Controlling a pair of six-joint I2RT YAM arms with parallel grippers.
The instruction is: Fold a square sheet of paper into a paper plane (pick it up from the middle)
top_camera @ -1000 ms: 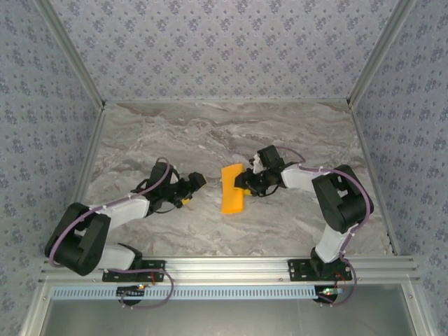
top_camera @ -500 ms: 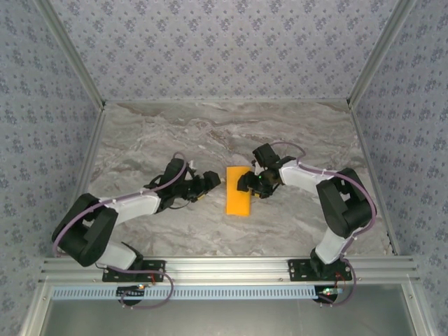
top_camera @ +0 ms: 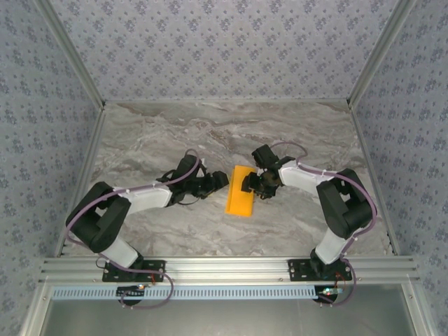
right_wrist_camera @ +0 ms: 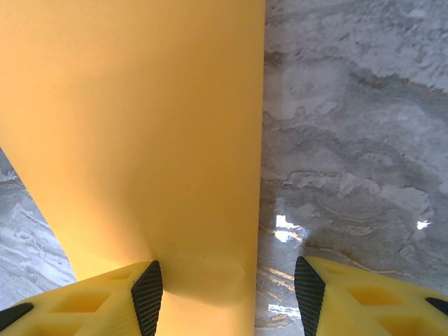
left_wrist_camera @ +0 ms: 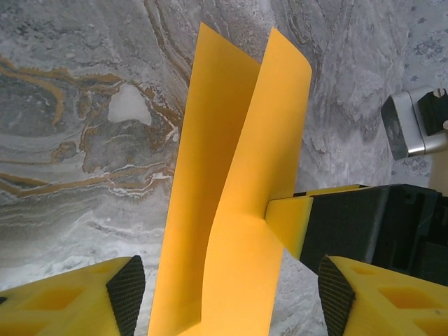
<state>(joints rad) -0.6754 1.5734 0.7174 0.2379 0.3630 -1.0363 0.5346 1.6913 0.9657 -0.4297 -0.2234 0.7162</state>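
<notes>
Both arms reach inward low over the marble table [top_camera: 175, 133], forearms nearly level, wrists facing each other at mid-table.

Left gripper [top_camera: 222, 180]: comes in from the left. Jaws are parted, with the orange paper [top_camera: 238, 199] between the pads [left_wrist_camera: 127, 290] and neither pad pressed on it.

Right gripper [top_camera: 248, 185]: comes in from the right. Jaws also stand apart. One yellow fingertip [left_wrist_camera: 288, 222] touches the paper's right face; the other pad is clear of its edge. No clamp seen.

Paper: folded to a narrow strip at the centre, between the two grippers. Long axis runs near–far, far end tilted slightly right. Left wrist view shows two layers splaying apart along the fold.
</notes>
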